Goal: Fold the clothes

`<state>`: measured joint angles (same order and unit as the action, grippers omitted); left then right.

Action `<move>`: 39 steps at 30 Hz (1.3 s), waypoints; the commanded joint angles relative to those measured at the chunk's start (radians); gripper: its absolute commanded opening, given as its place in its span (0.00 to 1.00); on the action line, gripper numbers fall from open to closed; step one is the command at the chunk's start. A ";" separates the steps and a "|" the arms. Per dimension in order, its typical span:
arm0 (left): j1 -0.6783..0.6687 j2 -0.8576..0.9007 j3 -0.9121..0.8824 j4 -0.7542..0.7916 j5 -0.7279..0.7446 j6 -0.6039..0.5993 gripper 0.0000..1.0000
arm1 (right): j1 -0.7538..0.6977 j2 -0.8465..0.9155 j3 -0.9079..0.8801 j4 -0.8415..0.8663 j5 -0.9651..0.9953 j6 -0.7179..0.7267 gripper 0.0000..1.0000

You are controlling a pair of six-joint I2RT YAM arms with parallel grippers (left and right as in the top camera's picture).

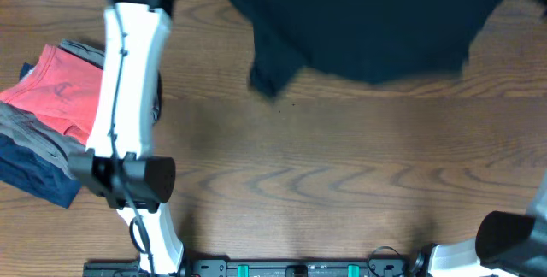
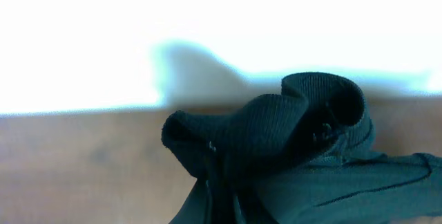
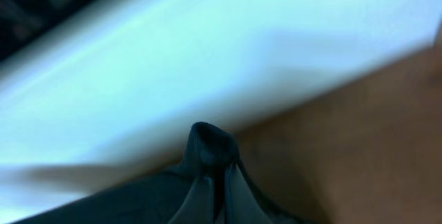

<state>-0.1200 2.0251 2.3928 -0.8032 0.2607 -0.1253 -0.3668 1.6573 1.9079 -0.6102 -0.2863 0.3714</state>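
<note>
The left claw (image 2: pixel 219 213) is clamped on a bunched fold of the shirt (image 2: pixel 290 134), with ribbed fabric bulging just ahead of it. The right claw (image 3: pixel 215 200) pinches another black tuft. Between them the shirt spreads over the far side of the table (image 1: pixel 342 183). A folded pile (image 1: pixel 51 97) lies outside the left arm, back toward its base.

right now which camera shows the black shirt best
Overhead. It takes in most of the black shirt, a broad dark shape over the far side of the table, cut off at the top. Each wrist view shows only a bunched fold of its fabric up close.
</note>
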 commanded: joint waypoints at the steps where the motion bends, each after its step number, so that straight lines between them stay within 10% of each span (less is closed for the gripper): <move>1: 0.057 -0.070 0.174 -0.063 0.013 0.018 0.06 | -0.079 -0.036 0.125 -0.068 0.148 0.017 0.01; 14: -0.050 -0.034 -0.028 -0.798 0.068 0.150 0.06 | -0.092 0.008 -0.116 -0.540 0.428 -0.071 0.01; 28: -0.095 -0.055 -0.910 -0.716 0.076 0.135 0.06 | -0.154 0.009 -0.583 -0.640 0.602 0.122 0.01; 39: -0.142 -0.403 -1.231 -0.515 0.076 -0.014 0.06 | -0.269 -0.024 -0.632 -0.697 0.550 0.129 0.01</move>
<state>-0.2726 1.7054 1.1992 -1.3396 0.4229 -0.0628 -0.6163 1.6691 1.2831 -1.3342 0.1741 0.4751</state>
